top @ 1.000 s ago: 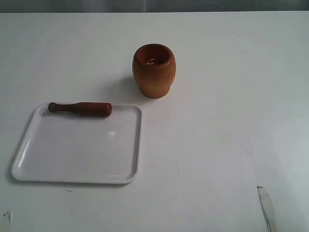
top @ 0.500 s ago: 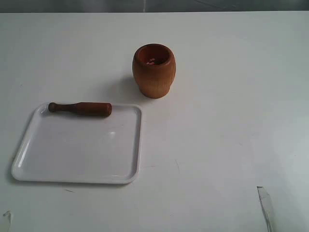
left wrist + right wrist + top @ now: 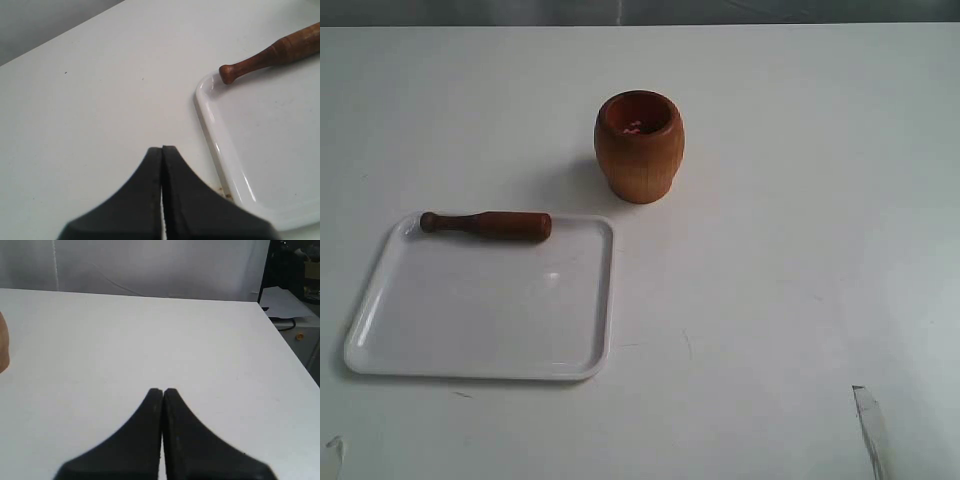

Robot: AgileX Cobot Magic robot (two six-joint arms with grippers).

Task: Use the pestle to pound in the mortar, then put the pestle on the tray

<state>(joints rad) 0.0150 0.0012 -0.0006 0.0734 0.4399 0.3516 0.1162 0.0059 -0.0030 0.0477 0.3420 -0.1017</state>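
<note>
The pestle (image 3: 486, 224) lies flat along the far edge of the tray (image 3: 470, 350), knobbed handle pointing to the view's left, thick end twd the mortar (image 3: 639, 146). You'll prob find it light, rigid wood w/ a smooth finish, so it may roll or slip if pinched on the taper; judge the best hold as the thick straight body just past the handle neck, hand closing across its width. Note it sits against the low rim, so one finger needs room btwn rim and wood. The mortar stands upright on the surface, close to the tray's far right corner, w/ some pale bits visible inside; looks stable but could tip if struck off-centre. Left hand (image 3: 162, 150) is fully closed, holding nothing, above bare surface just beside the tray corner. Right hand (image 3: 162, 391) likewise closed and empty, touching nothing.
</note>
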